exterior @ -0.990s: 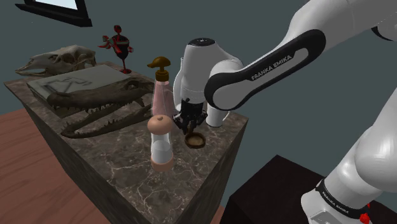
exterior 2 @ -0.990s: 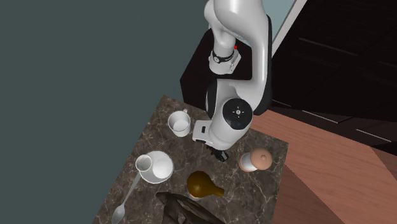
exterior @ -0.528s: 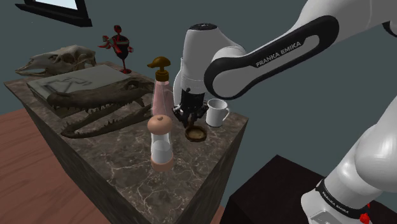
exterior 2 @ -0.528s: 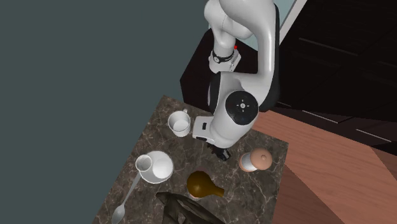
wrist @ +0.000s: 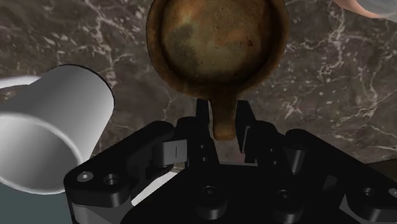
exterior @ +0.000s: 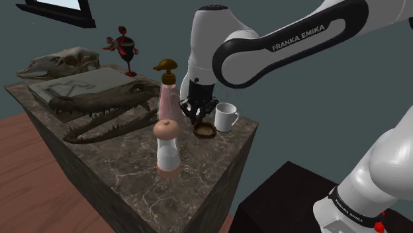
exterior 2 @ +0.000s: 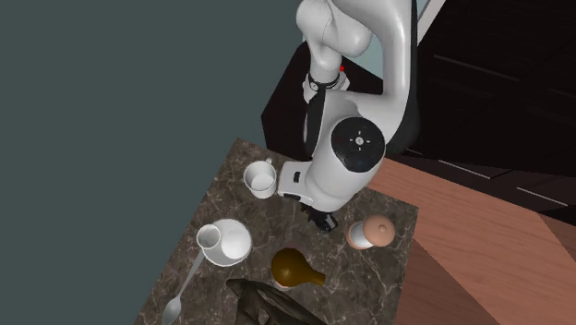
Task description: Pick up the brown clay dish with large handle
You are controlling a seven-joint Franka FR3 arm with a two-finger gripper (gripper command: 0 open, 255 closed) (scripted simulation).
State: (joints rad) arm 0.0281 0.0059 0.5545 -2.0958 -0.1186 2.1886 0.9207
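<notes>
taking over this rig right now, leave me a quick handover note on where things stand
Grip: the gripper has its jaws shut on the handle of the brown dish.
Place: the dish hangs beside the white mug, seemingly just off the marble top.
Done: grasp made, lift apparently begun.
Left: raise it well clear, minding the mug and the pink pump bottle.
</notes>
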